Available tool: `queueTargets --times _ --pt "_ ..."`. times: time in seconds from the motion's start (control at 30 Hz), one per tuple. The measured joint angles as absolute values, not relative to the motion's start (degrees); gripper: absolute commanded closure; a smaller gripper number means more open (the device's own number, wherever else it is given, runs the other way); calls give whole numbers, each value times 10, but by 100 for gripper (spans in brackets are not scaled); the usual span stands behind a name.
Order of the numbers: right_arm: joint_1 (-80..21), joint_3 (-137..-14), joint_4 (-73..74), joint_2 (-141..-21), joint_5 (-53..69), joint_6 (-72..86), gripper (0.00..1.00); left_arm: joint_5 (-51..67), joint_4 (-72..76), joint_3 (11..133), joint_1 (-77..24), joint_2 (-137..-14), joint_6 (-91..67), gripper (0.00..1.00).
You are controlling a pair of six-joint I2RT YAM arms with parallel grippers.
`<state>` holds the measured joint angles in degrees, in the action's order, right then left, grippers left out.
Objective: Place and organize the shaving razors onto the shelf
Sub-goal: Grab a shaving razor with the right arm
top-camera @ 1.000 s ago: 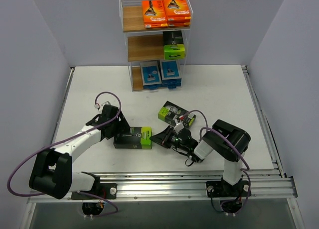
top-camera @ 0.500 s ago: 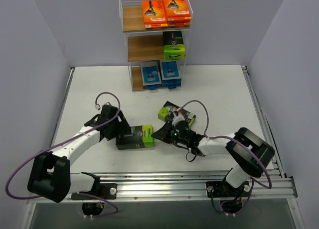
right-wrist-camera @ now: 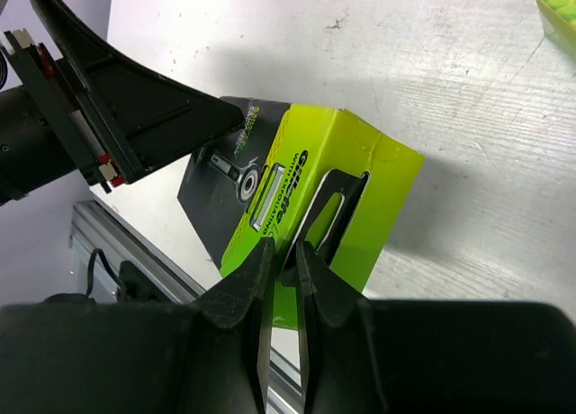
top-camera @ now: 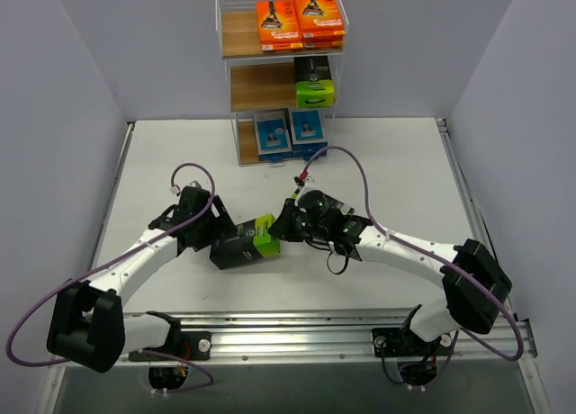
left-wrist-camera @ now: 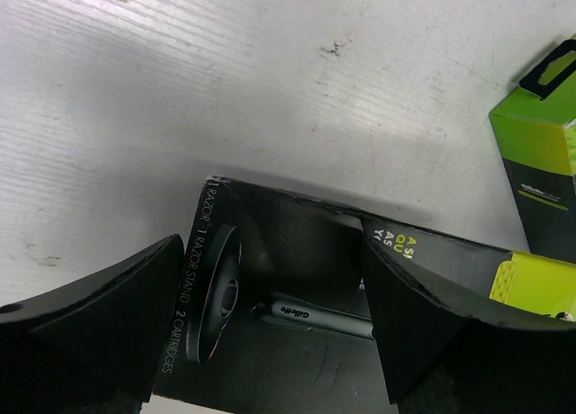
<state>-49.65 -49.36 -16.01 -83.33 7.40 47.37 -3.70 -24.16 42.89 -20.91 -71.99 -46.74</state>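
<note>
Jaws of the right gripper (right-wrist-camera: 281,252) pinch the black hang tab (right-wrist-camera: 328,207) of a razor pack (top-camera: 243,241) mid-worktop (top-camera: 405,162), the left gripper (left-wrist-camera: 270,252) spread wide over its black end; the pickup seems under way, and next it likely needs lifting to the shelf (top-camera: 256,88).

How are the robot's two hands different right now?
The left hand has fingers spread wide; the right hand is pinched shut. The left hand is at the black end of the razor pack; the right hand grips its black tab. Both are at the same pack.
</note>
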Motion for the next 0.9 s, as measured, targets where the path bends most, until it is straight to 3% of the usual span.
queueTargets --times 0.23,0.6,0.73,0.9 --pt "-502 -566 -65 -832 67 423 100 -17 -209 406 -215 -708 -491 12" --pt "-549 -700 -34 -837 74 386 100 22 -195 398 -263 -704 -523 13" --pt "-548 -685 -25 -835 67 387 97 20 -195 398 -267 -703 -523 13" --pt "-530 -580 -32 -790 64 409 92 16 -196 396 -267 -695 -519 13"
